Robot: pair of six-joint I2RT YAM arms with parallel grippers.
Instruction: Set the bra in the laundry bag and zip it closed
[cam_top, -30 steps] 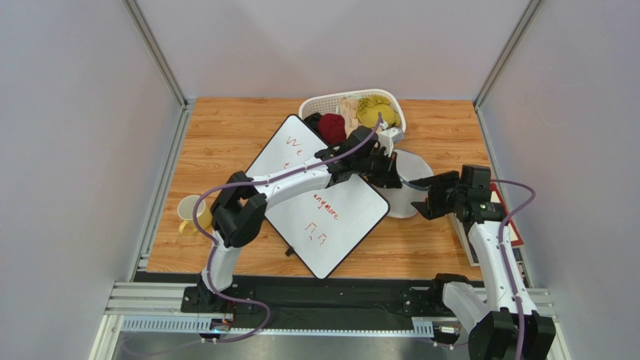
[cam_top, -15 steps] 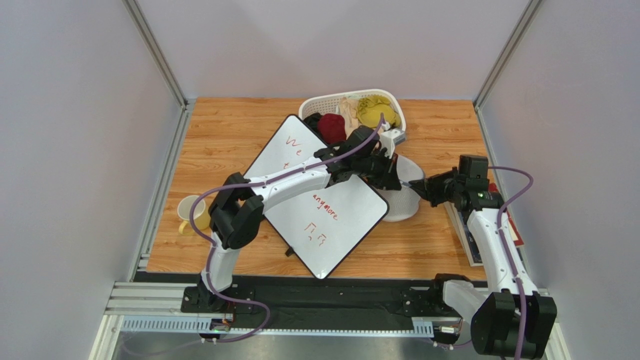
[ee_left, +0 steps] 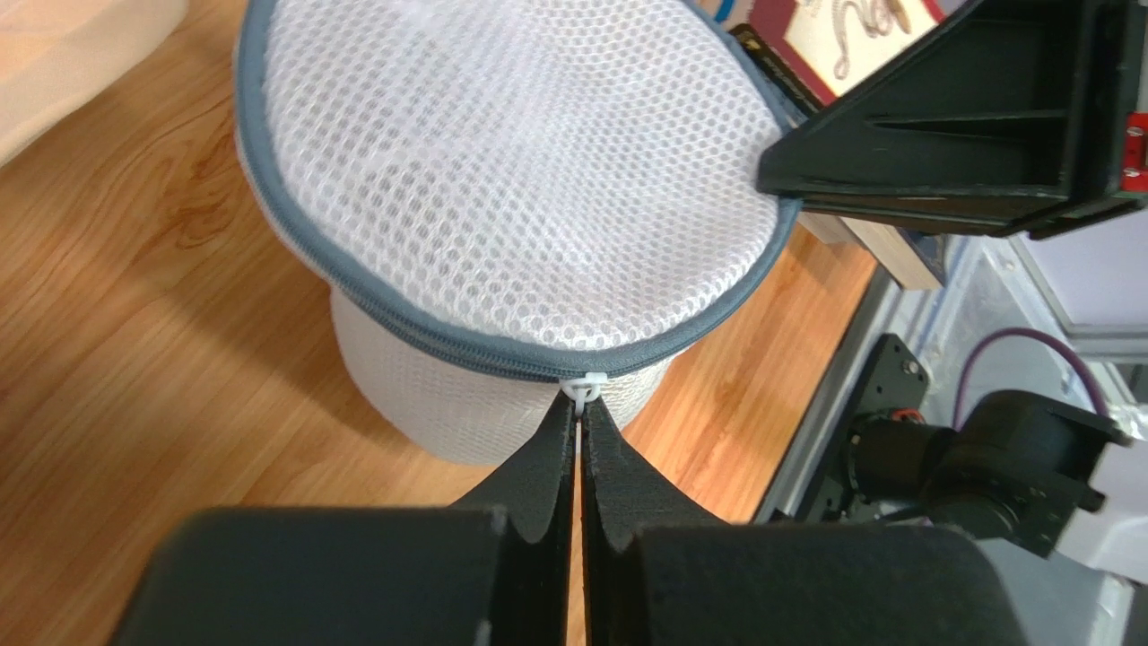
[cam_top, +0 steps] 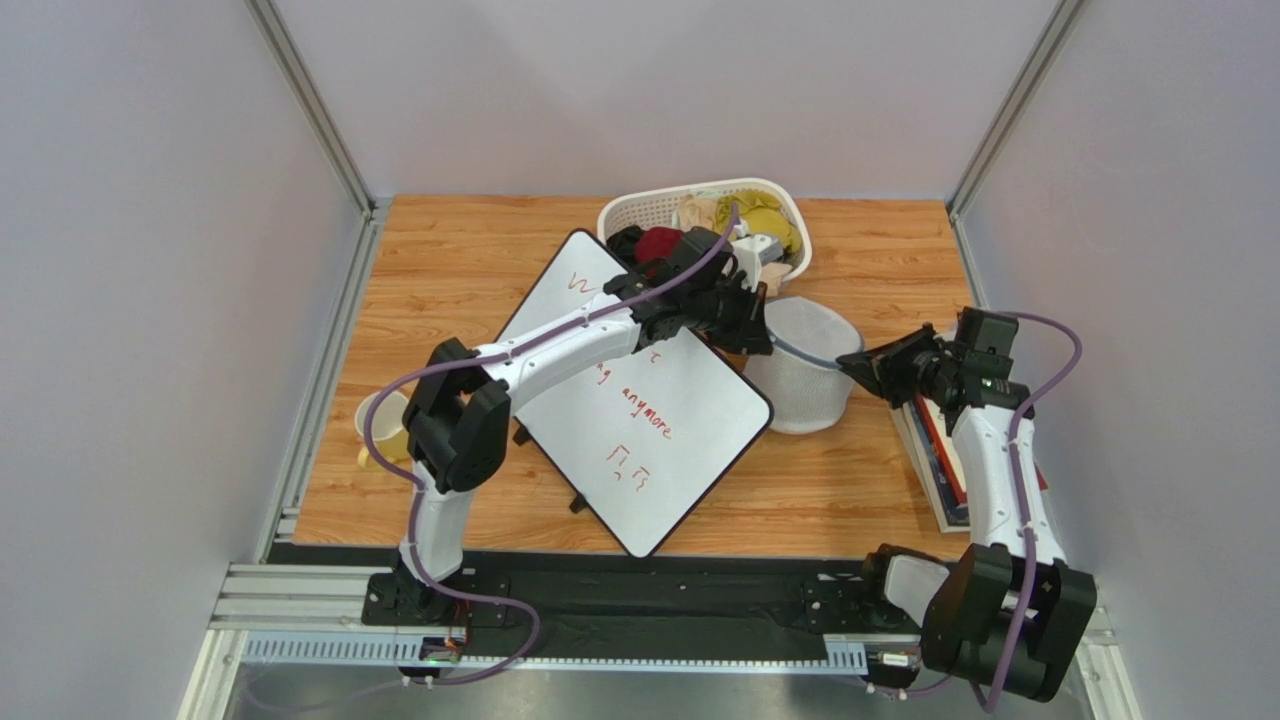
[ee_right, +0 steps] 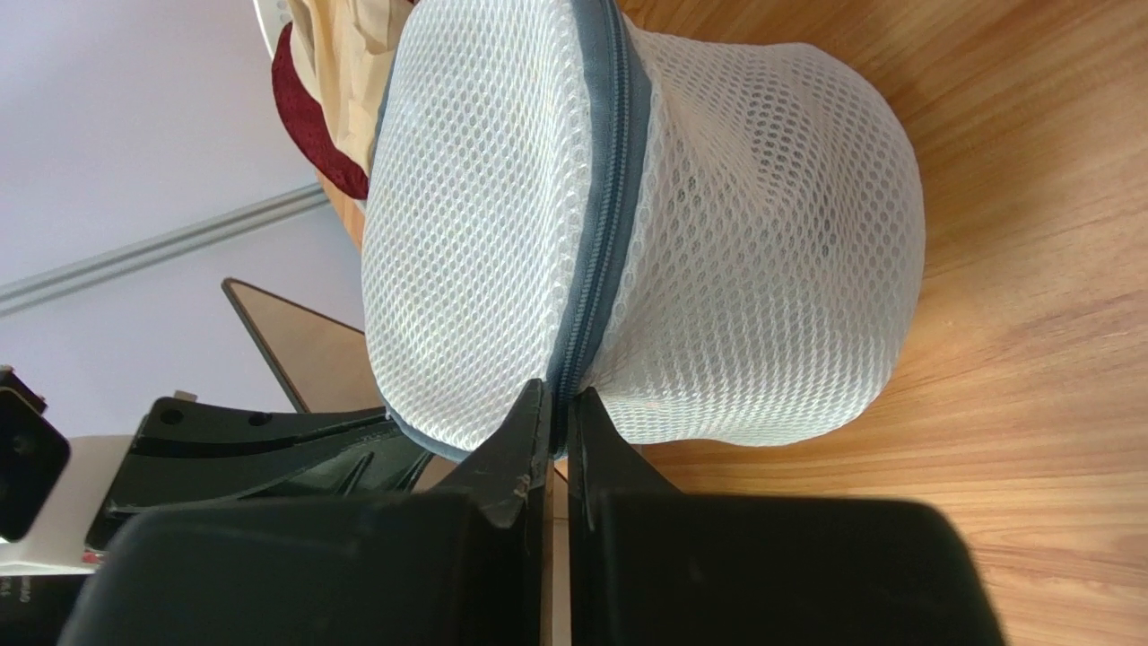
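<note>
At the laundry bag's (ee_left: 526, 175) rim, the left pincer (ee_left: 581, 411) is clenched on the small white zipper pull (ee_left: 581, 389), jaws pressed together. On the opposite side the right pincer (ee_right: 555, 397) pinches the grey zipper band (ee_right: 607, 202), also tight shut. Held between them, the bag stands on the wooden bench (cam_top: 451, 270), its band zipped along the stretch that shows, just beside the whiteboard (cam_top: 676, 443). Behind it sits a white basket (cam_top: 661, 192) holding a yellow garment (cam_top: 759, 222) and a dark red garment (cam_top: 657, 243).
</note>
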